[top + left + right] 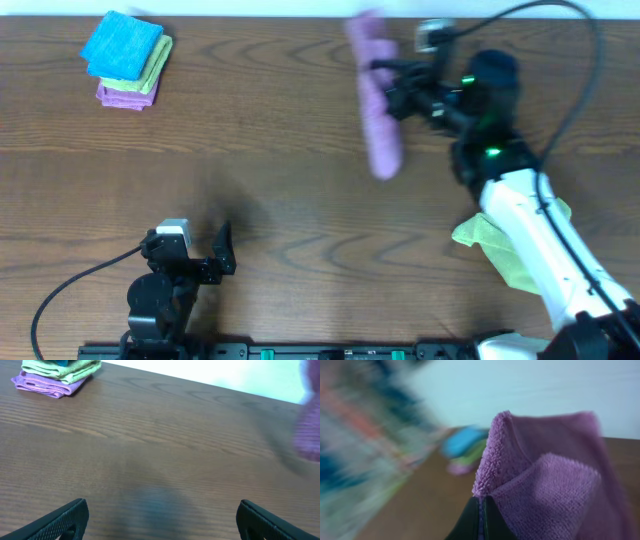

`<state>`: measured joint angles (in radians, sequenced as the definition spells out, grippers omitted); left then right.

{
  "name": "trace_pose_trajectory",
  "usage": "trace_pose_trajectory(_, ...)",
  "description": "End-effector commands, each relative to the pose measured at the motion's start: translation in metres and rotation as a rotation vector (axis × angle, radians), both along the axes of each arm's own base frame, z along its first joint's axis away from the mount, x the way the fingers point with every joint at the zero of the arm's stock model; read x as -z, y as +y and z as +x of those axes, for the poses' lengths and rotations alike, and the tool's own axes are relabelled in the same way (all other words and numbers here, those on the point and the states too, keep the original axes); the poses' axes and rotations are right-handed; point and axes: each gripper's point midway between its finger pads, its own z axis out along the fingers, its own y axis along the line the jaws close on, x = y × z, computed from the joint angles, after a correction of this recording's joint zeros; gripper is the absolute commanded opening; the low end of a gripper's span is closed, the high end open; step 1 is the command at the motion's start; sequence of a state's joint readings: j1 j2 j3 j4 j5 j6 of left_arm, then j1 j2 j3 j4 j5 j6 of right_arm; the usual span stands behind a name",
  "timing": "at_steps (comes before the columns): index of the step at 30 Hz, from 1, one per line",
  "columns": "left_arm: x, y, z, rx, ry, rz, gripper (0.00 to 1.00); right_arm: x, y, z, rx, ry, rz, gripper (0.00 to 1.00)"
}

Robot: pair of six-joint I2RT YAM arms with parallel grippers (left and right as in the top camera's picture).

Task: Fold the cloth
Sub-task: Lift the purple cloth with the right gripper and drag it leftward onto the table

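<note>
Purple cloth (545, 485): wrist and overhead views show right hand (481, 517) pinching.

The overhead camera looks straight down on the table (280, 190) from well above, with the arm bases along the bottom edge of the frame. The left wrist camera sits low behind the left gripper (160, 522) — seen at the bottom corners — and faces across the tabletop to its far edge. Both views share the stack of folded cloths (128, 62), upper left in each, and the cloth (375, 110), blurred at the wrist view's right edge. The right wrist camera sits very close behind the right gripper (481, 517) — the cloth fills its lower right, the stack a blur at centre.
</note>
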<state>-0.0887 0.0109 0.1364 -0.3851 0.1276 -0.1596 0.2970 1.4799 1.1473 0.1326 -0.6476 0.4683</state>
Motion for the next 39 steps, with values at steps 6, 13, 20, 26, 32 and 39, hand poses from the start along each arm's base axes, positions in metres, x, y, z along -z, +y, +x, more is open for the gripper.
trace_pose_trajectory(6, 0.009, 0.002, 0.0, -0.008, 0.018, 0.002, 0.95, 0.002, -0.036, 0.001, 0.202, 0.172, -0.085, 0.3)
trace_pose_trajectory(13, 0.009, 0.002, 0.0, -0.008, 0.018, 0.002, 0.95, 0.079, -0.095, -0.002, 0.4, 0.463, -0.246, 0.99)
trace_pose_trajectory(20, 0.009, 0.002, 0.0, -0.008, 0.018, 0.002, 0.95, 0.104, -0.026, -0.054, 0.1, 0.41, -0.459, 0.91)
trace_pose_trajectory(26, 0.009, 0.002, 0.0, -0.008, 0.018, 0.002, 0.95, 0.156, 0.033, -0.086, -0.009, 0.359, -0.707, 0.01)
trace_pose_trajectory(32, 0.009, 0.002, 0.0, -0.008, 0.018, 0.002, 0.95, 0.213, 0.056, -0.082, 0.048, 0.386, -0.83, 0.01)
trace_pose_trajectory(39, 0.009, 0.002, 0.0, -0.008, 0.018, 0.002, 0.95, 0.266, 0.057, -0.066, 0.097, 0.449, -0.868, 0.01)
